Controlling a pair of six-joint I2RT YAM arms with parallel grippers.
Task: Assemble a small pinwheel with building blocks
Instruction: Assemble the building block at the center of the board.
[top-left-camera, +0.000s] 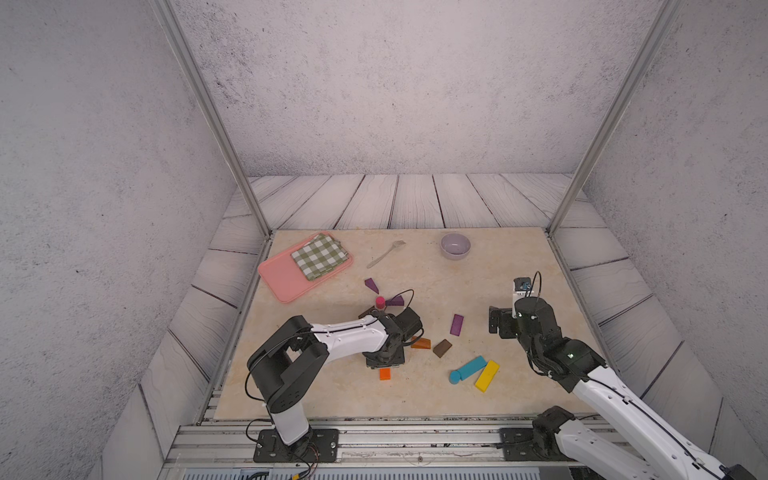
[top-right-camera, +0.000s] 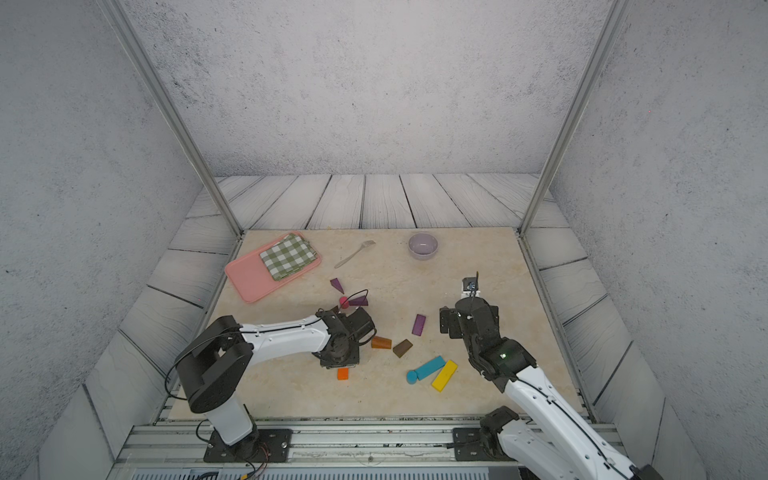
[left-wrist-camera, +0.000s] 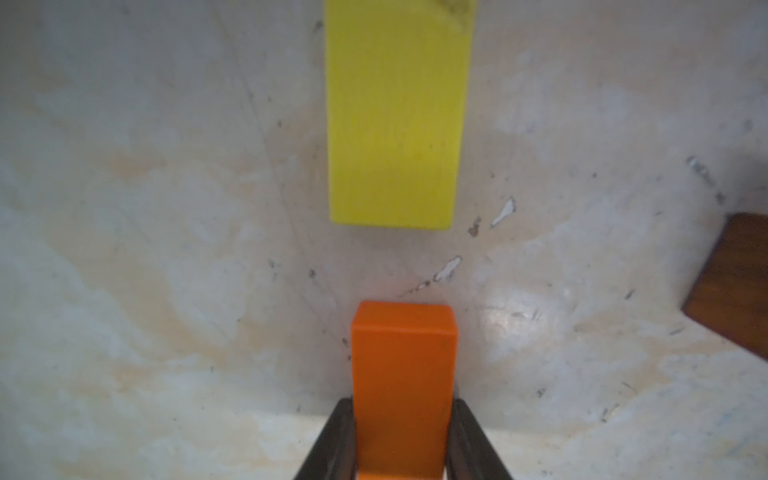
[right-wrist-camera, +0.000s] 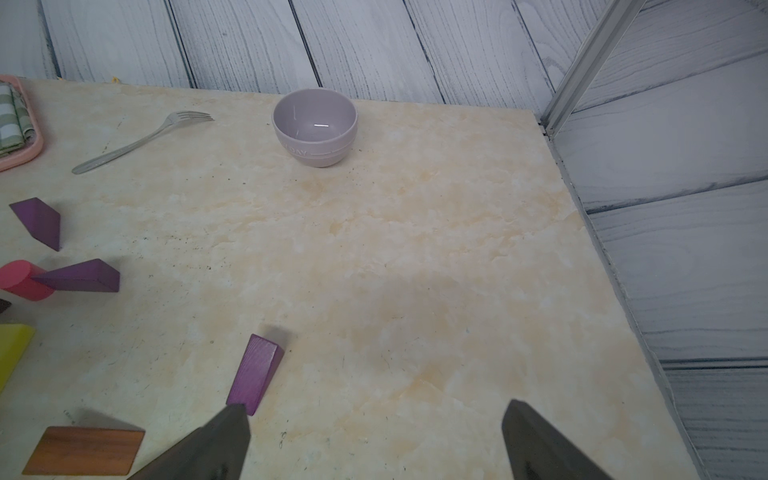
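Note:
My left gripper (left-wrist-camera: 403, 405) is shut on an orange bar (left-wrist-camera: 403, 365), whose end sticks out from under it in a top view (top-left-camera: 385, 373). Just beyond the bar lies a yellow bar (left-wrist-camera: 397, 116). A pink cylinder (top-left-camera: 380, 302) stands behind the left arm with two purple wedges (top-left-camera: 371, 285) (top-left-camera: 397, 301) around it. My right gripper (right-wrist-camera: 376, 409) hangs open over bare table, one finger beside a third purple wedge (right-wrist-camera: 255, 374). Between the arms lie two brown wedges (top-left-camera: 421, 343) (top-left-camera: 442, 348), a blue bar (top-left-camera: 473, 367), a blue cylinder (top-left-camera: 455, 377) and another yellow bar (top-left-camera: 487, 375).
At the back left a pink tray (top-left-camera: 282, 278) carries a folded green checked cloth (top-left-camera: 319, 255). A metal fork (top-left-camera: 386, 253) and a lilac bowl (top-left-camera: 455, 246) lie along the back. Metal frame posts (top-left-camera: 550, 226) stand at the table's rear corners.

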